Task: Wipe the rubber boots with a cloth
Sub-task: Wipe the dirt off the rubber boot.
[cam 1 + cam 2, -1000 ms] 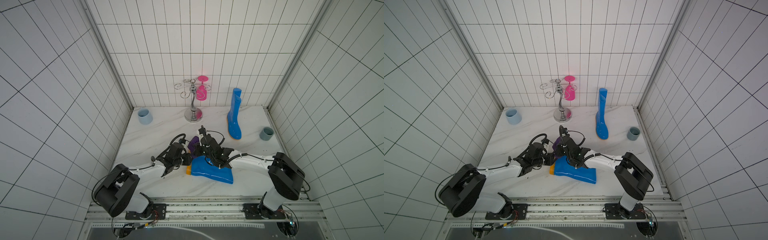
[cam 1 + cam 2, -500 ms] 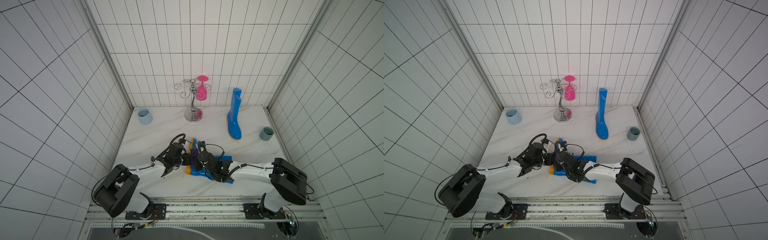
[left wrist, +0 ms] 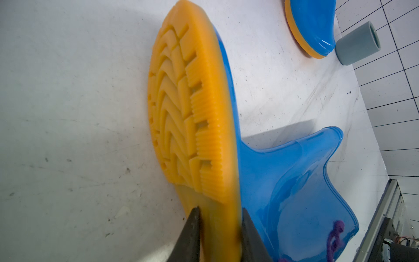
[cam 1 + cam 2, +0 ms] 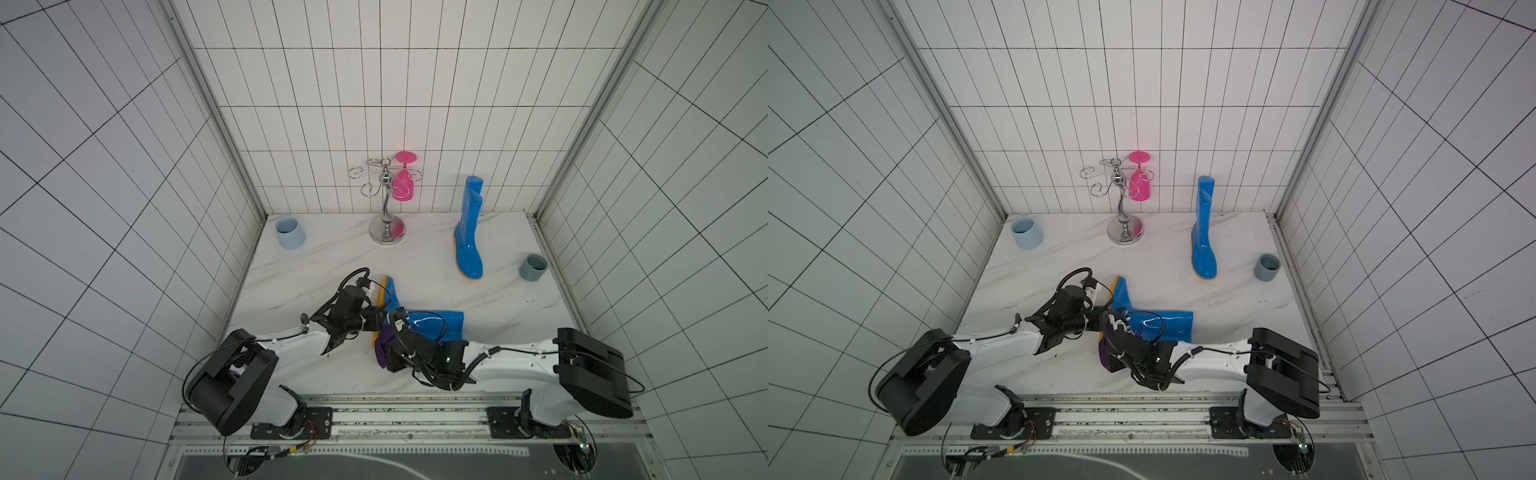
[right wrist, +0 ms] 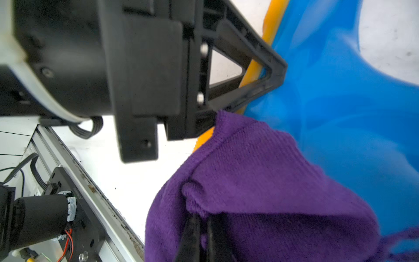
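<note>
Boot (image 4: 432,328) sole (image 3: 192,113) clamped in left end effector (image 3: 220,208), cloth (image 5: 260,181) pinched in right end effector (image 5: 201,217), swept from toe to heel toward desk (image 4: 332,257) front edge: likely one pass done.

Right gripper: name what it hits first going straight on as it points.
Past the cloth in its jaws, the right gripper likely meets the heel of the lying boot, then the left gripper clamped on its sole; depth is unclear.
</note>
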